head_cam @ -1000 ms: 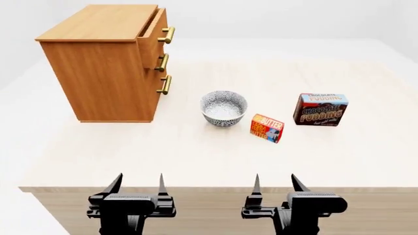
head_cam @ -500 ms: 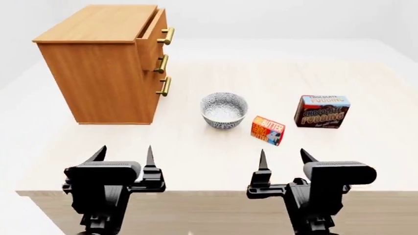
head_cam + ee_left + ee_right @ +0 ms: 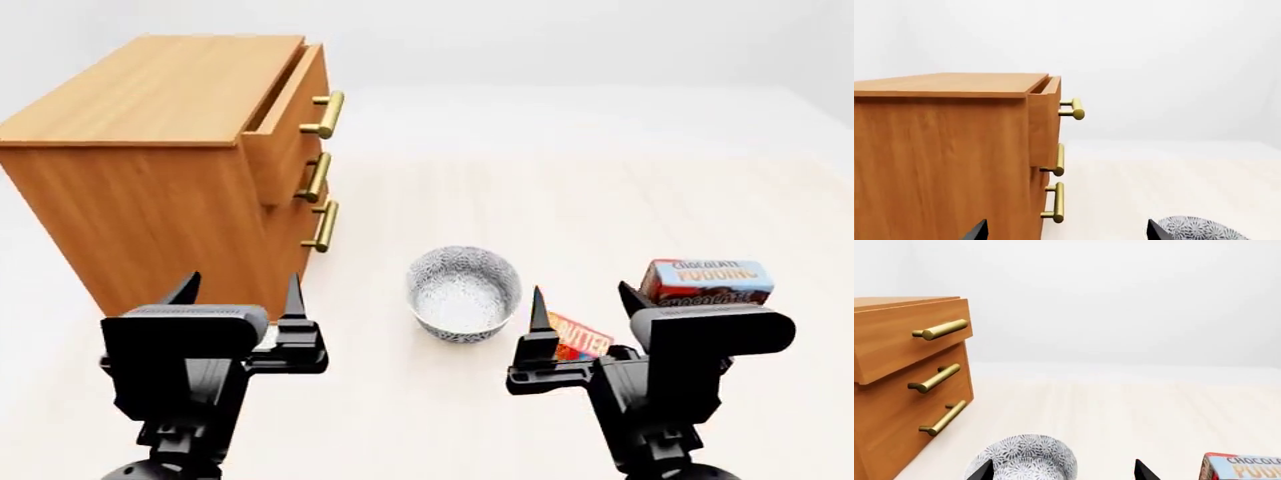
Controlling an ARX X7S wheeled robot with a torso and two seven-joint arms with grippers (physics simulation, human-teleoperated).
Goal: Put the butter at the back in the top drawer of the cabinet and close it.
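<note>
light-brown wooden cabinet (image 3: 134, 170): top drawer (image 3: 287, 120) slightly out | patterned grey bowl (image 3: 462, 292) mid-worktop | red-orange butter box (image 3: 582, 338) partly behind right tool (image 3: 579, 312) | both tools spread, empty

Red-orange butter (image 3: 582, 338) flat on the surface, right of the cabinet (image 3: 147, 160), whose top drawer (image 3: 287, 110) is slightly open.
</note>
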